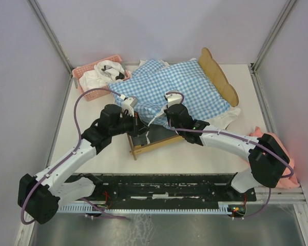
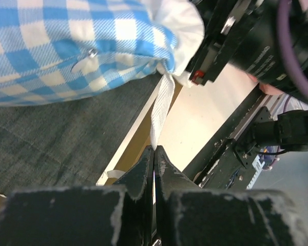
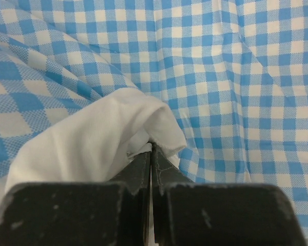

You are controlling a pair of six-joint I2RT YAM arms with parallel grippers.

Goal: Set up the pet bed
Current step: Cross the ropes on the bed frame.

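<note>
The left gripper [image 2: 154, 154] is clenched on a narrow white tie [image 2: 162, 105]. The tie runs straight up the left wrist view to the gathered corner of the gingham bedding [image 2: 51, 46]. Just beside that corner, the right gripper [image 3: 151, 154] is also clamped tight, pinching a fold of the bedding's white lining [image 3: 87, 138], with check cloth filling the rest of its view.

The pet bed [image 1: 151, 145] lies directly under and beyond both grippers. In the top view its long axis runs from the foot end at left up to the scalloped headboard [image 1: 218, 77] at upper right. Both arms work along the near long side, and the left is the nearer to the rail. The grey base [image 2: 51, 138] is bare there, so the bedding stops short of that side. Judging from this, the coming move is to draw the corner down and left, toward the rail.

The two wrists are crowded close together and could get in each other's way. The pink basket [image 1: 87, 72], holding white cloth, sits at upper left, well apart, and a pink cloth [image 1: 290, 159] lies at the right edge of the table [image 1: 195, 159].
</note>
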